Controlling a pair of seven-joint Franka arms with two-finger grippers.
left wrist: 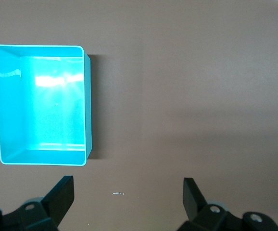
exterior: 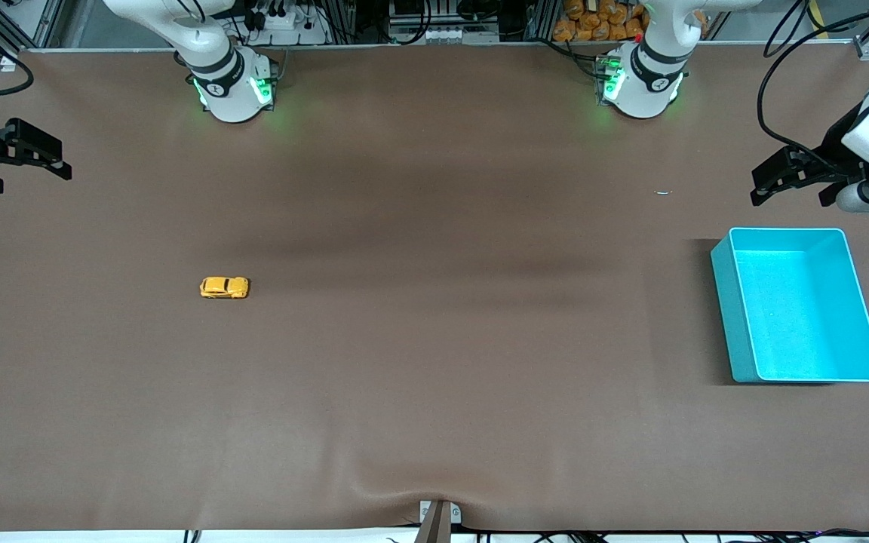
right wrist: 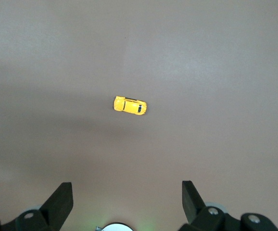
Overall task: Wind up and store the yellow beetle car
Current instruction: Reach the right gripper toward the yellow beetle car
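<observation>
The yellow beetle car (exterior: 224, 287) is found unwound on the bench (exterior: 434, 422), well apart from the turquoise bin (exterior: 736, 354). The right end effector (right wrist: 126, 199) and the left end effector (left wrist: 128, 198) are held raised and spread wide, empty, apparently awaiting approach.

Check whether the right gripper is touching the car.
Apart. The right wrist view shows bare table between the open right gripper and the car, which sits alone.

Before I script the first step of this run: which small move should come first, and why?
Probably lower the right gripper, open and up in the air, toward the yellow beetle car, which sits untouched on the table toward the right arm's end. The left gripper waits open near the turquoise bin, which holds nothing.
</observation>
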